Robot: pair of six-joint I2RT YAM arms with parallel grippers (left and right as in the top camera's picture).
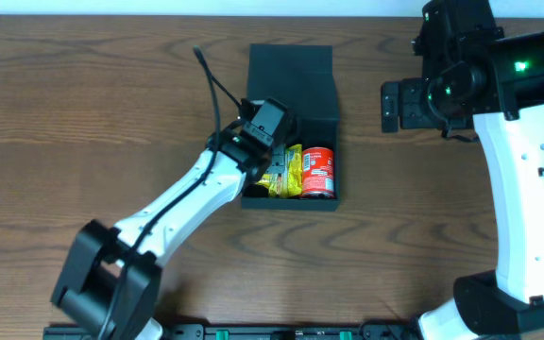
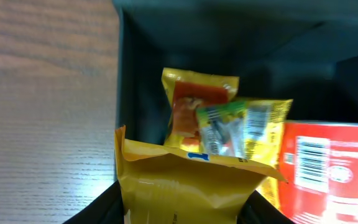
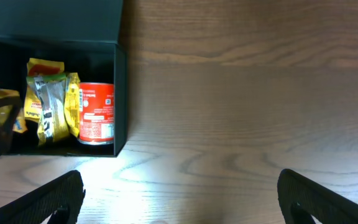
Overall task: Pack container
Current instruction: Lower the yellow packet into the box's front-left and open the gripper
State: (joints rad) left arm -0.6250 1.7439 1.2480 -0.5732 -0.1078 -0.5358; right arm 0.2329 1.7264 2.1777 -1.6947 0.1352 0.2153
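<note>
1. Container (image 1: 291, 85): lid open, mid-table toward the far edge. A red can (image 1: 317, 172) sits against its right wall, with snack packets (image 2: 229, 124) just beside it.
2. Left gripper (image 1: 264, 156): over the container's left half, clamping a yellow packet (image 2: 185, 183). The packet's long axis points toward the hinged lid, and other snack packets lie ahead.
3. Right gripper (image 3: 179, 199): wide, empty, over the table right of the container, well apart.

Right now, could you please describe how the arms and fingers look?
The left arm and right arm are white with black joints. A black cable loops off the left; a green light glows on the right. The right fingers are black.
</note>
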